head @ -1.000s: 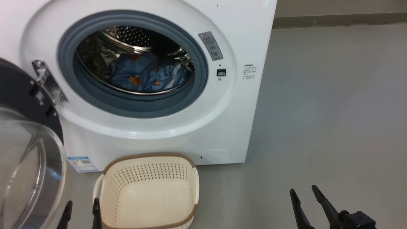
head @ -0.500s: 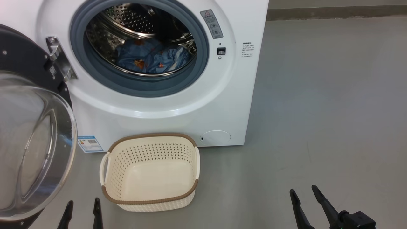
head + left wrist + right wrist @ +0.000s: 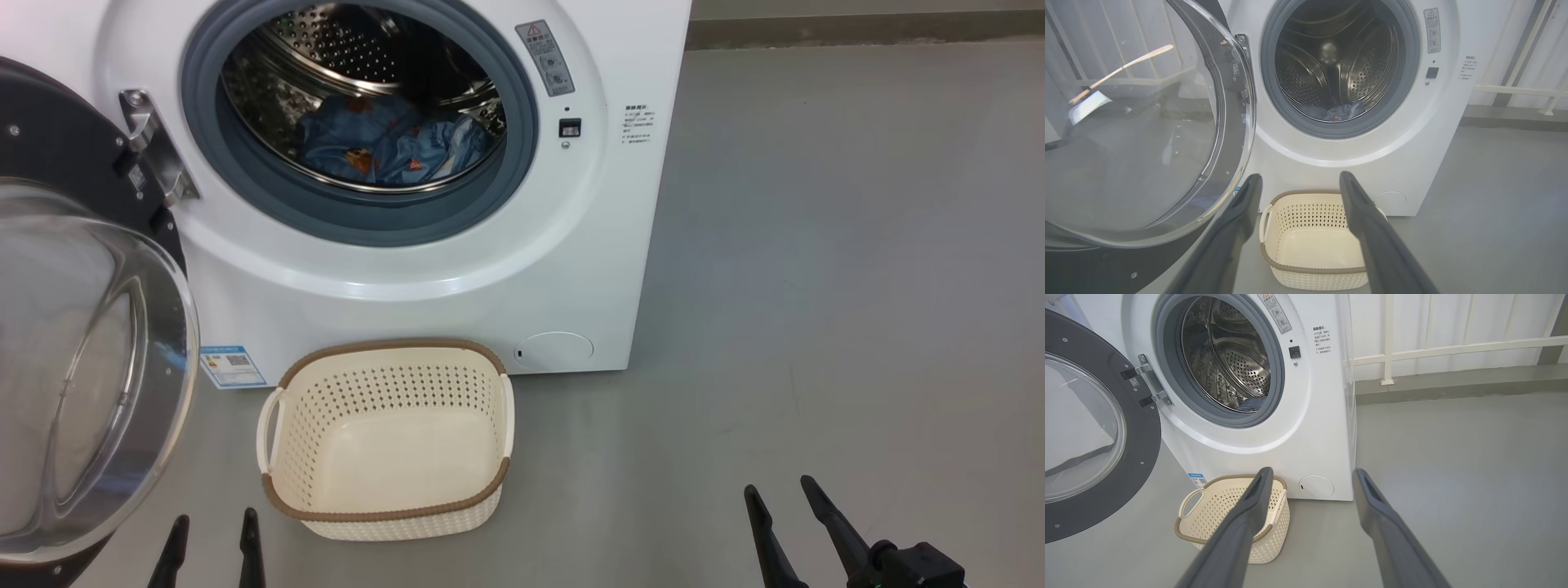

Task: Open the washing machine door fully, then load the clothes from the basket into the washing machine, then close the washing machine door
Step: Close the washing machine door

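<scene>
The white washing machine stands with its drum exposed. Its door, black rim and clear glass bowl, is swung wide out to the left. Blue clothes with orange prints lie inside the steel drum. On the floor in front sits the cream basket with nothing in it. My left gripper is open, low beside the basket's left handle and under the door. Far to the right, over bare floor, my right gripper is open. Both hold nothing.
Grey floor stretches to the right of the machine. A white railing and a low kerb run behind it. The open door reaches out over the floor at the left. A blue label and a round filter cap mark the machine's base.
My whole body has moved, so machine and basket sit higher in the picture than a second ago. Both grippers stay in place in the picture and stay open.
</scene>
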You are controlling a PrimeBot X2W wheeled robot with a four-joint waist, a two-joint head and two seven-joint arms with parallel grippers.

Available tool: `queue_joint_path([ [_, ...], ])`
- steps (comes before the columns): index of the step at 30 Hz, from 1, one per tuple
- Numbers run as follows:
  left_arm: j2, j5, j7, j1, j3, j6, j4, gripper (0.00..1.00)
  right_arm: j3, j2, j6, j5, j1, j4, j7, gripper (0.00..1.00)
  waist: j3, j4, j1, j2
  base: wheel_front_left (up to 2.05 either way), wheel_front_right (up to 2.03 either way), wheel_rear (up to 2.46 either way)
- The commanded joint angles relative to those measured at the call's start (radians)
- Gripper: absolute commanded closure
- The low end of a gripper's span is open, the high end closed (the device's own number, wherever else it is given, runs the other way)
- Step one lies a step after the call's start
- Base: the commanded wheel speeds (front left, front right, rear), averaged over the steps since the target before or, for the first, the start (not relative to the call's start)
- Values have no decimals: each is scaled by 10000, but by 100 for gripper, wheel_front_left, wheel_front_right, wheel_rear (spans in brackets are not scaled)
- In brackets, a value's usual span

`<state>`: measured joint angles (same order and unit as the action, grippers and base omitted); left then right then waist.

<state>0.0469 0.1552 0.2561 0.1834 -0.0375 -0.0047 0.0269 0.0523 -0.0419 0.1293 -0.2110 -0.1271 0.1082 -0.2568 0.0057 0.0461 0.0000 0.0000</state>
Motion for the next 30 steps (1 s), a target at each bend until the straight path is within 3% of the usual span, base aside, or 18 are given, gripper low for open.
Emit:
queue_joint_path([
  [1,33,82,57,-453,-325,52,-192,0,243,-83,14,132,139,-224,-49,0,3,0,0,0,0,0,0],
  [17,33,87,57,-427,-262,180,-338,0,199,-83,14,178,134,-234,-49,0,6,205,0,0,0,0,0],
  [30,33,124,57,-328,-96,512,-358,0,218,-83,14,237,102,-237,-49,0,-44,1405,0,0,0,0,0],
])
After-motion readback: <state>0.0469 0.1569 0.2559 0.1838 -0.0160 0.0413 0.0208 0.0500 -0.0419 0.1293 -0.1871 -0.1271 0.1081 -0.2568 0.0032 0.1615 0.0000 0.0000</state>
